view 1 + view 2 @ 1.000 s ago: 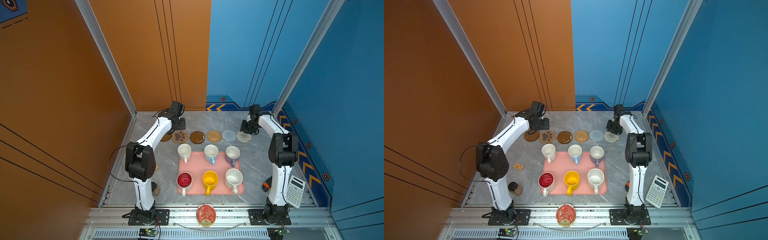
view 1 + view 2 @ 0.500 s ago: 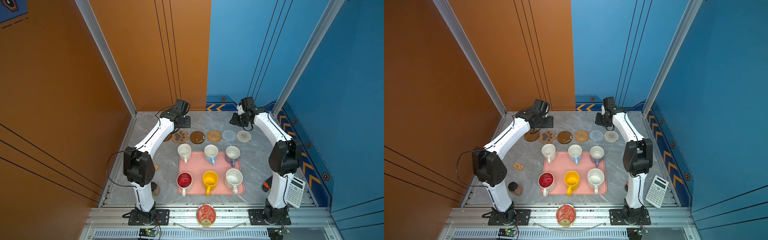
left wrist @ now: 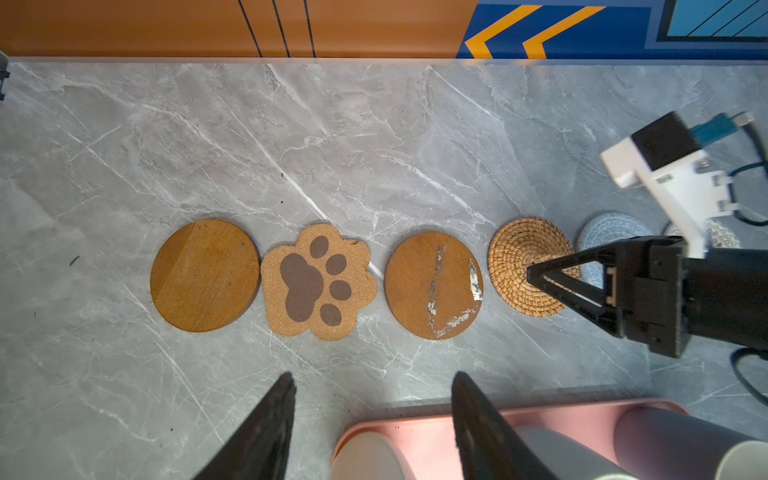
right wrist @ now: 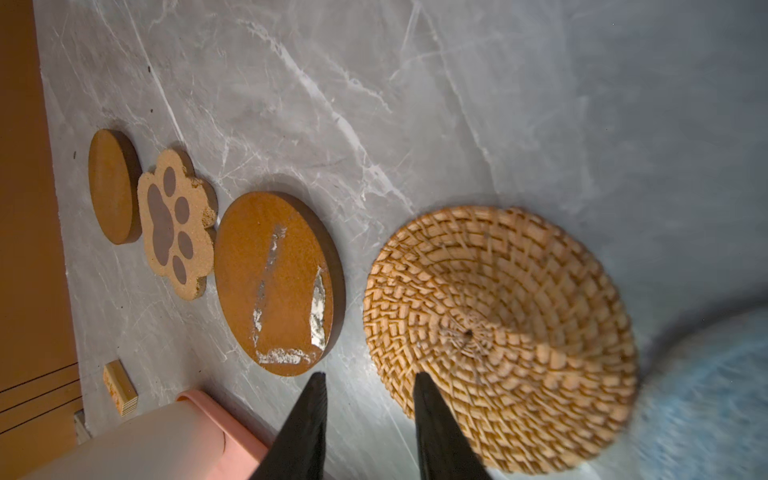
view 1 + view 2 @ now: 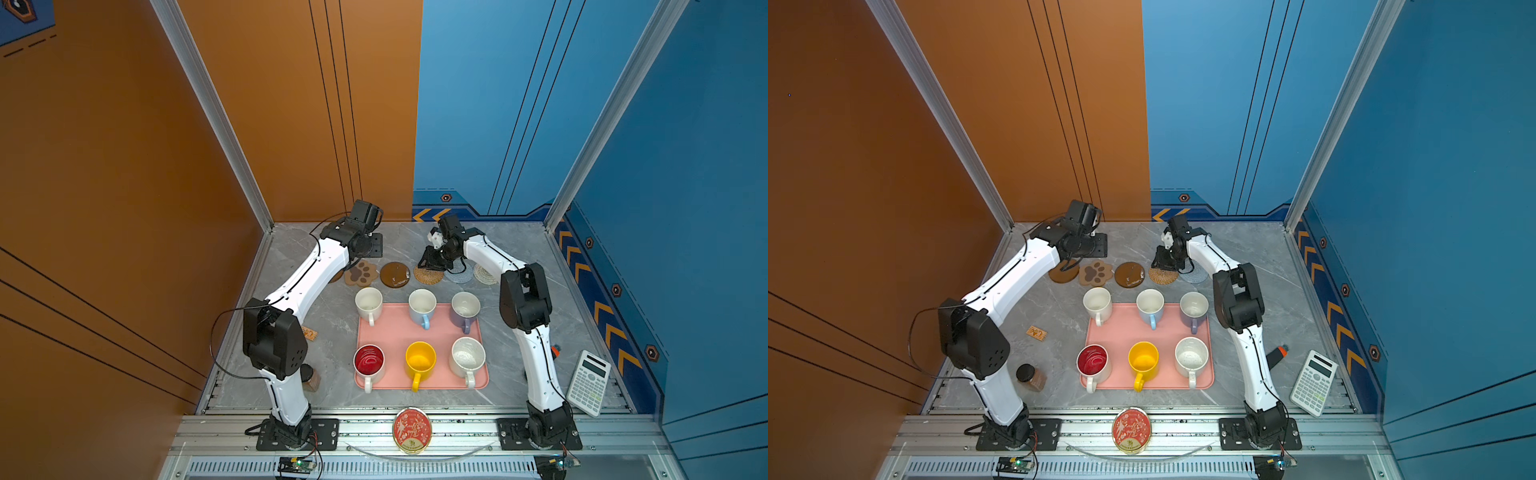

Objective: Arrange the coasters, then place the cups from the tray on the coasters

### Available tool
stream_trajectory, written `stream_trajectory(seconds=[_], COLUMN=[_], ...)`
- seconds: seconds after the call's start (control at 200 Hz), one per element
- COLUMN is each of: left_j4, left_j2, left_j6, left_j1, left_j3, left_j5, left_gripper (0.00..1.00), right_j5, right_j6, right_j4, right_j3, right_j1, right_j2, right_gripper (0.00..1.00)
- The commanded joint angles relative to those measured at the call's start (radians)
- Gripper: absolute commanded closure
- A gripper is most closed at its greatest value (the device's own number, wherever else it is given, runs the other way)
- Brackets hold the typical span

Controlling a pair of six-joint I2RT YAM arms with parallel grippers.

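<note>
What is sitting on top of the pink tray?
Six mugs: white, light blue, lavender, red-inside, yellow and speckled cream. The tray under each mug is covered.

I see the coasters (image 5: pixel 395 274) lying in one row across the far half of the desk (image 5: pixel 399 241), behind the tray (image 5: pixel 395 332). On the tray, the cups (image 5: pixel 420 357) stand in two rows of three. A calculator (image 5: pixel 589 388) lies by the desk's near right corner and a jar (image 5: pixel 1030 376) by its near left corner.
</note>
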Motion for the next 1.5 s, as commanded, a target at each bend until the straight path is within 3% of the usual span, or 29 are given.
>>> stream_trajectory(seconds=[0.0,1.497], left_j4=[-0.005,-0.006], left_j2=[-0.037,-0.096], left_j6=[-0.01,-0.005], left_j1=[-0.009,0.001], left_j3=[-0.017,-0.088], left_j5=[-0.024,-0.063], left_gripper=[0.38,0.37], right_j5=[-0.052,-0.178], right_j6=[0.02,0.131], right_j4=[0.013,0.102], right_j3=[0.045,0.12], right_j1=[0.007,0.058], right_j2=[0.013,0.169], right_gripper=[0.66,0.65])
